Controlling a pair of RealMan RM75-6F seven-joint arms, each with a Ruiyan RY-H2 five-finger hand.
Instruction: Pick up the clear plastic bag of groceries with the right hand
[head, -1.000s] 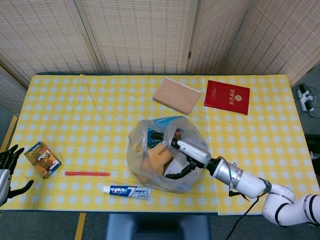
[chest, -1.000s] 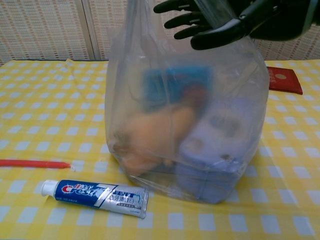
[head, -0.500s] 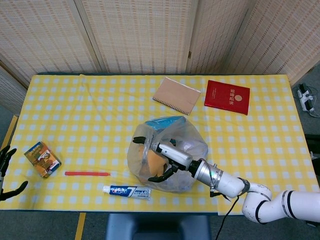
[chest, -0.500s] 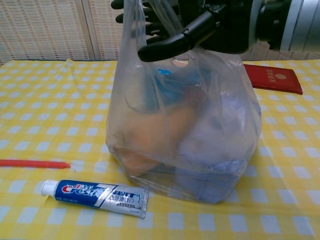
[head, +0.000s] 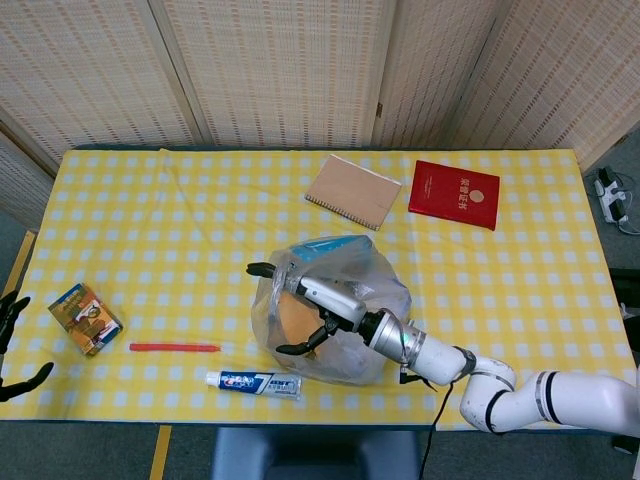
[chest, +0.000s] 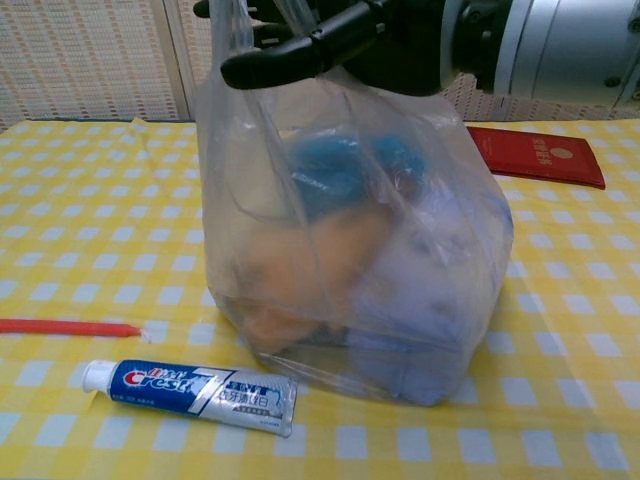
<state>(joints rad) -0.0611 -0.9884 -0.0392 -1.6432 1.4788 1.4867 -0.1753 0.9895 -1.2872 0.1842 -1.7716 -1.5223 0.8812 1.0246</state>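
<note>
1. Clear, crinkled plastic forms the bag of groceries (chest: 350, 260), which sits on the yellow checked tablecloth (head: 180, 230) near the front edge of the table, its base on the cloth.
2. Through the film show blurred shapes: something blue high up, an orange-brown lump at the lower left, and pale bluish-white items at the lower right. None can be identified.
3. At the bag's upper left edge the right hand (head: 305, 300) is set around the gathered film; in the chest view its dark fingers (chest: 290, 55) curl over the top with plastic passing between them, so it appears to be grasping the bag's neck.
4. At the far left edge of the head view, off the table, the left hand (head: 12, 345) has its fingers spread and carries nothing.
5. Just in front of the bag lies a toothpaste tube (chest: 190, 395), with a red pen (chest: 65, 327) to its left.
6. Compared with a second ago, the right hand has travelled leftward across the bag's top, from the right side to the left edge.
7. The bag's mouth has been pulled the same way, and the bag now leans left with its contents shifted slightly.
</note>
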